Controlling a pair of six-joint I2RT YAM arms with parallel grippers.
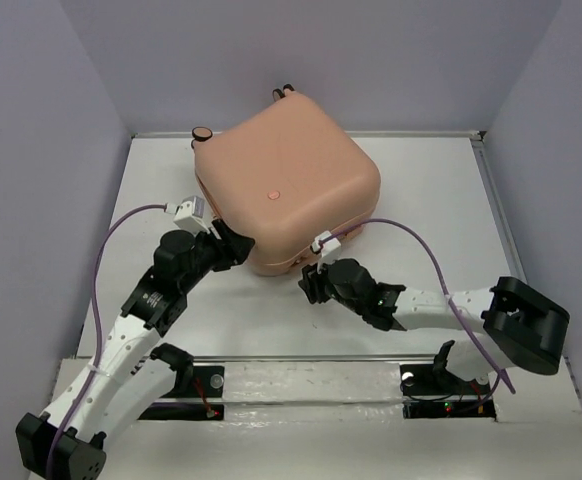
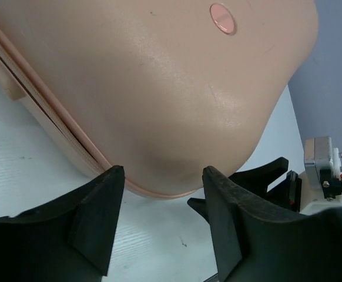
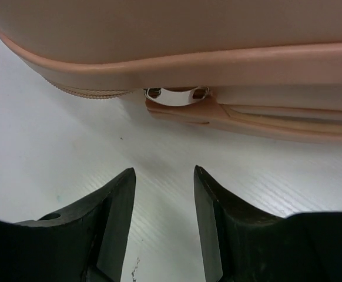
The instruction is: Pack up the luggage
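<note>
The luggage [image 1: 286, 180], a peach-pink hard-shell suitcase, lies shut and flat on the white table [image 1: 431, 200], two wheels [image 1: 202, 133] at its far side. My left gripper [image 1: 239, 248] is at its near left corner. In the left wrist view the left gripper [image 2: 164, 170] is open, its fingertips just short of the rounded corner of the luggage [image 2: 159, 88], nothing between them. My right gripper [image 1: 311, 283] is at the near edge. The right wrist view shows this gripper [image 3: 164, 169] open and empty, a short way back from the luggage [image 3: 188, 35] and its zipper pull [image 3: 180, 108].
Grey walls [image 1: 51, 150] enclose the table on the left, back and right. A raised rail [image 1: 496, 210] runs along the table's right edge. Purple cables [image 1: 421, 245] arc from both wrists. The right gripper's fingers [image 2: 265, 176] show behind my left one.
</note>
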